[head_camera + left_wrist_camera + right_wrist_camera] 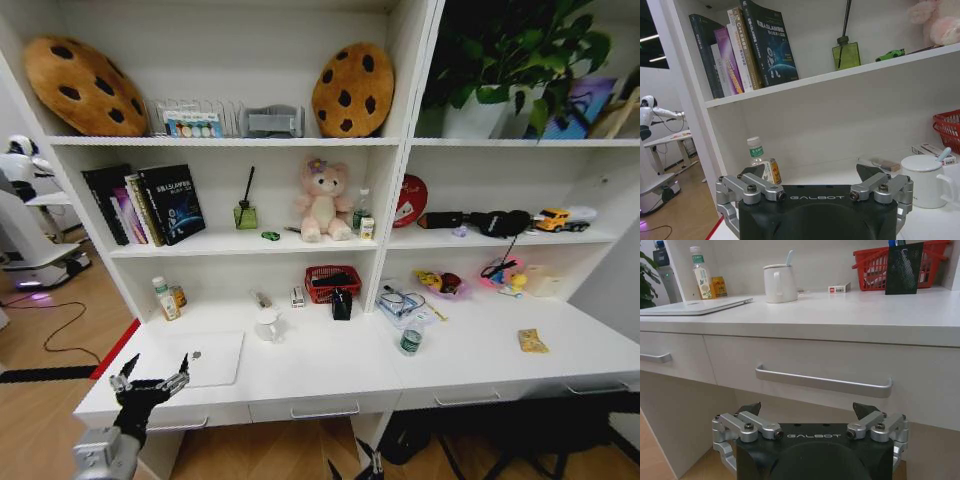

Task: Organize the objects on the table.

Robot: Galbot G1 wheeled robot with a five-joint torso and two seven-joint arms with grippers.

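Nothing looks sorted yet: the objects lie scattered over the white bench point(320, 370), and both claws are empty. The left claw point(150, 385) hangs at the bench's front left corner, its fingers spread wide with nothing between them. The right claw point(810, 410) sits lower, in front of the middle drawer's bar handle point(822, 381), also fully open and holding nothing. So, as I judge it, the whole job is still ahead.

On the bench I count:
- one thin silver laptop point(205, 357), closed, at the left end near the left claw
- one white mug point(268, 324) just beside it, with a spoon standing in it
- one red basket point(331, 283) at the back, a black mesh holder point(342, 303) in front of it
- one clear bottle with green label point(410, 339) right of centre
- one yellow snack packet point(532, 341) well apart, far right
- two small bottles point(167, 298) by the left wall (one tall, one short and amber)

A tangle of small items by the pink dish point(441, 284) is too cluttered to count surely.
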